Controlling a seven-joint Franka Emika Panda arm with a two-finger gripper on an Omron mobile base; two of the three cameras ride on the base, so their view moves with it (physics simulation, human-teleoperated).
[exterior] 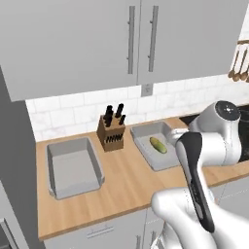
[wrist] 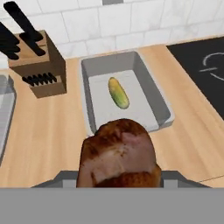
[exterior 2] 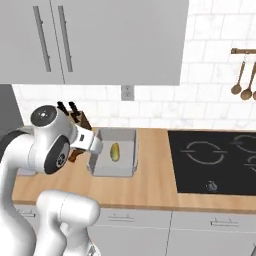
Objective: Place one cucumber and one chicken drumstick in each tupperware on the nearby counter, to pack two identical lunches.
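Closest to the hand camera hangs the chicken drumstick (wrist: 118, 154), a browned lump pinched in the gripper (wrist: 118, 175), whose jaws are closed around it with the fingertips hidden behind the meat. Beneath everything runs the counter (exterior: 121, 187), a long light-brown wooden top under white wall cabinets (exterior: 73, 39), with a black cooktop (exterior 2: 215, 160) set into it on the right. Two grey tupperware tubs stand on it: the left tupperware (exterior: 54, 187) holds nothing that can be seen, and the right tupperware (wrist: 155, 94) holds one cucumber (wrist: 118, 92) lying lengthwise near its middle. A knife block (wrist: 37, 63) stands between the tubs, against the tiled wall. The step in hand appears to be carrying the drumstick to the right tub, which sits just ahead of it and below. The next move likely calls for reaching forward until the meat is over the tub's floor, beside the cucumber, then lowering and letting go inside the walls.
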